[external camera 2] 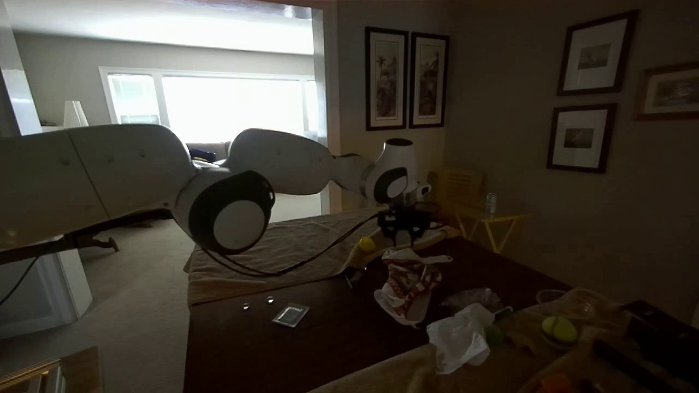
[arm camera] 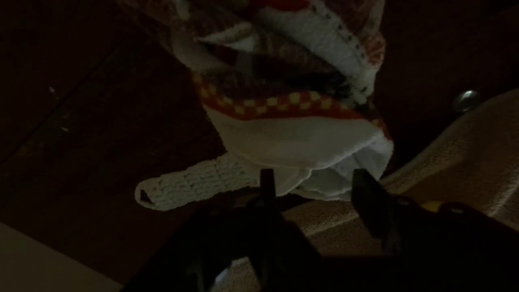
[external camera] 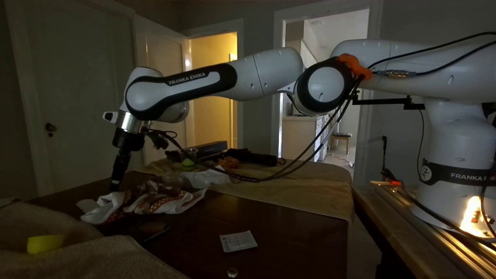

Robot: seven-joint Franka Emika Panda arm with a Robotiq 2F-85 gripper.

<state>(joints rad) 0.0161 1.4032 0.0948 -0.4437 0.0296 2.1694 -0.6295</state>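
Observation:
A crumpled white cloth with red-brown patterns and a checked border (arm camera: 292, 138) lies on the dark table (external camera: 286, 224). It shows in both exterior views (external camera: 166, 201) (external camera 2: 409, 286). A pale knitted strap (arm camera: 198, 184) sticks out from its near end in the wrist view and also shows in an exterior view (external camera 2: 437, 258). My gripper (arm camera: 313, 174) points down at that white end, its fingers apart with nothing held between them. In both exterior views the gripper (external camera: 114, 188) (external camera 2: 404, 243) is just above or at the cloth's end; I cannot tell whether it touches. The wrist view is very dark.
Brown towels (external camera: 279, 197) (arm camera: 336, 239) cover parts of the table. A yellow object (external camera: 45, 244) (external camera 2: 367, 244) lies on one. A flat packet (external camera: 238, 241) (external camera 2: 291, 315), small clear balls (external camera 2: 246, 306), a crumpled white sheet (external camera 2: 461, 338) and a green ball (external camera 2: 560, 330) lie around.

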